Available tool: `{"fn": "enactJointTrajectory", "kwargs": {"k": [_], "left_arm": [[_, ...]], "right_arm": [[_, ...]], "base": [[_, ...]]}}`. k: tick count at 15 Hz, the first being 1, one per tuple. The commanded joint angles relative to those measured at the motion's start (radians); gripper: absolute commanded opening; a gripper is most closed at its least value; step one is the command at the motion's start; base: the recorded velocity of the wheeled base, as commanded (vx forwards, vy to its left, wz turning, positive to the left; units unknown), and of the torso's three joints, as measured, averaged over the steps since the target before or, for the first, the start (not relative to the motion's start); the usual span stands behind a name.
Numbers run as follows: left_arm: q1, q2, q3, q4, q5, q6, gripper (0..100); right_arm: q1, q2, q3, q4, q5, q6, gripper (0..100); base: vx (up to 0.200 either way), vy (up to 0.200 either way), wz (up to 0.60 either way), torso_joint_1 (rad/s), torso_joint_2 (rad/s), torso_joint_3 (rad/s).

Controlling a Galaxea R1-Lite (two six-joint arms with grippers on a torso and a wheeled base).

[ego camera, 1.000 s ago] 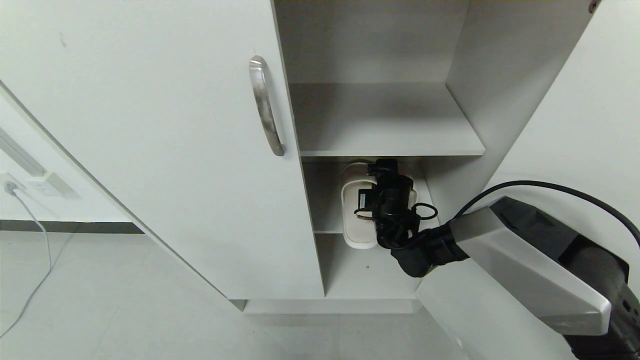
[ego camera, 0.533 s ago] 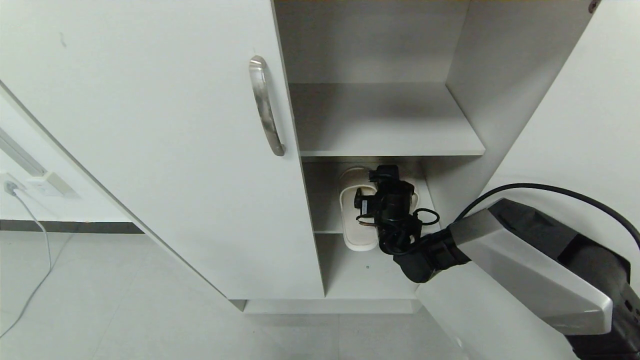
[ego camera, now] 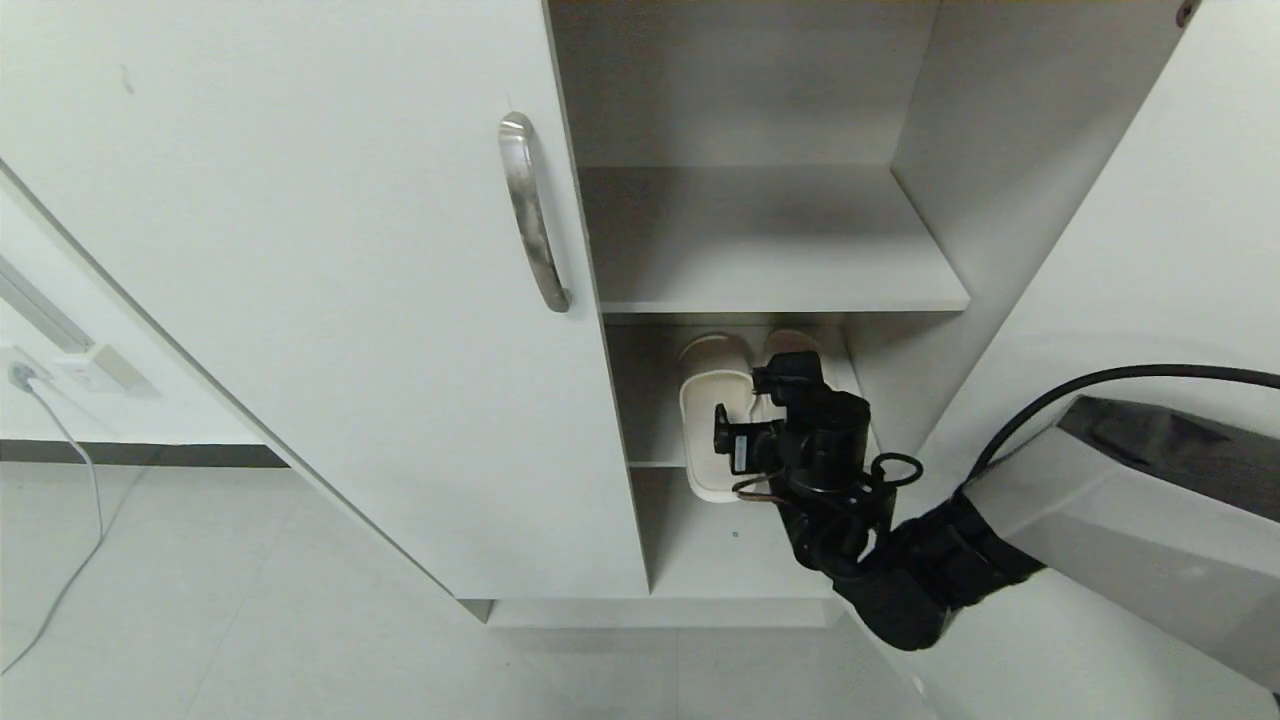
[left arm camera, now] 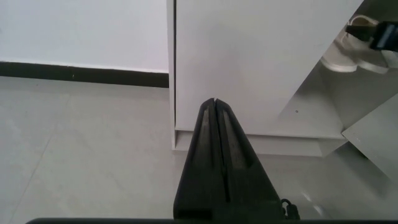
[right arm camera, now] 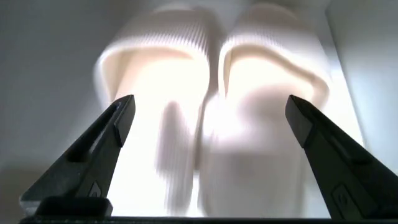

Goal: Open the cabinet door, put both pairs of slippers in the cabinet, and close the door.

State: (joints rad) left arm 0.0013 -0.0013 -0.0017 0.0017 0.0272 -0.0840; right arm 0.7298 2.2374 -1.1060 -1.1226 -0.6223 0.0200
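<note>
A pair of cream slippers [ego camera: 712, 440] lies side by side on the lower shelf of the white cabinet [ego camera: 640, 430], toes pointing inward. My right gripper [ego camera: 790, 385] hangs just in front of the pair at the shelf's edge. In the right wrist view it is open [right arm camera: 209, 104], its black fingers [right arm camera: 99, 155] spread wide with the slippers [right arm camera: 155, 74] beyond them, untouched. My left gripper [left arm camera: 214, 102] is shut on nothing, low over the floor, pointing at the cabinet's closed left door [left arm camera: 249, 56]. The slippers [left arm camera: 348, 56] show past that door's edge.
The left door [ego camera: 300, 250] with its metal handle [ego camera: 530, 215] is closed; the right door [ego camera: 1150, 250] stands swung open. An upper shelf [ego camera: 760, 240] is bare. A wall socket with a cable [ego camera: 20, 375] sits low at the left, above grey floor tiles [ego camera: 250, 640].
My right arm has drawn back out of the cabinet toward me, baring more of both slippers. The slippers stay on the shelf.
</note>
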Motion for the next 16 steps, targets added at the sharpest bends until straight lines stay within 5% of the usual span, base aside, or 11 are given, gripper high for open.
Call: {"fn": "enactJointTrajectory", "kwargs": {"k": [1,7,13,16], "left_arm": [[0.0,0.001,0.0,0.0,0.0,0.0,0],[0.0,0.001,0.0,0.0,0.0,0.0,0],[0.0,0.001,0.0,0.0,0.0,0.0,0],[0.0,0.001,0.0,0.0,-0.003,0.0,0]], "right_arm": [[0.069,-0.162,0.284,-0.105,0.015,0.005,100],[0.095,-0.173,0.41,-0.203,0.027,0.003,100],[0.106,-0.17,0.416,-0.203,0.024,0.0,100],[0.109,-0.164,0.419,-0.203,0.024,-0.002,100]], "base": [[0.0,0.0,0.0,0.0,0.0,0.0],[0.0,0.0,0.0,0.0,0.0,0.0],[-0.2,0.0,0.0,0.002,0.0,0.004],[0.0,0.0,0.0,0.0,0.0,0.0]]}}
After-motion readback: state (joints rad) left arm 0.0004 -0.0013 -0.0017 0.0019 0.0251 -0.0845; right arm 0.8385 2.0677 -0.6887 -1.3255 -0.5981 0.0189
